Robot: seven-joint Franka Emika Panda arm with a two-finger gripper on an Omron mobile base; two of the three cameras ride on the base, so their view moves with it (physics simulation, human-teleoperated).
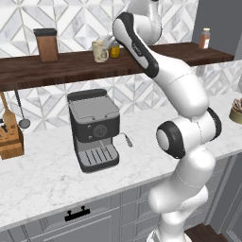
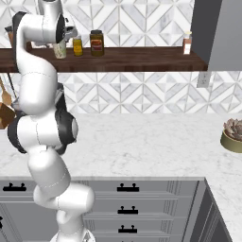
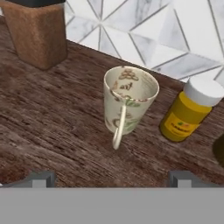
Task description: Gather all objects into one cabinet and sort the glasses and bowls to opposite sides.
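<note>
1. Here, in the hand view, the cream mug (image 3: 130, 101) is being shown at frame centre, upright on the dark wooden shelf (image 3: 52, 127), its handle turned toward the bottom edge & the camera.
2. The gripper (image 3: 111, 179) is being held spread wide: fingertips (image 3: 40, 179) are seen at lower left & lower right, well apart, w/ nothing pinched between them; the mug is sitting above the gap, not touched.
3. A yellow jar (image 3: 189, 110) w/ white lid is being shown just right of the mug, near but apart.
4. A brown canister (image 3: 37, 30) w/ dark lid is being seen at upper left, apart from the mug.
5. In the left base view, the mug (image 1: 99, 51) is being seen at upper centre on the shelf (image 1: 56, 68), w/ the arm reaching up beside it; the canister (image 1: 47, 45) is standing at upper left.
6. A coffee machine (image 1: 93, 128) is being shown mid-frame on the marble counter (image 1: 42, 179).
7. In the right base view, the grey cabinet (image 2: 217, 33) is being seen at upper right, well apart from the mug (image 2: 60, 49) at upper left.
</note>
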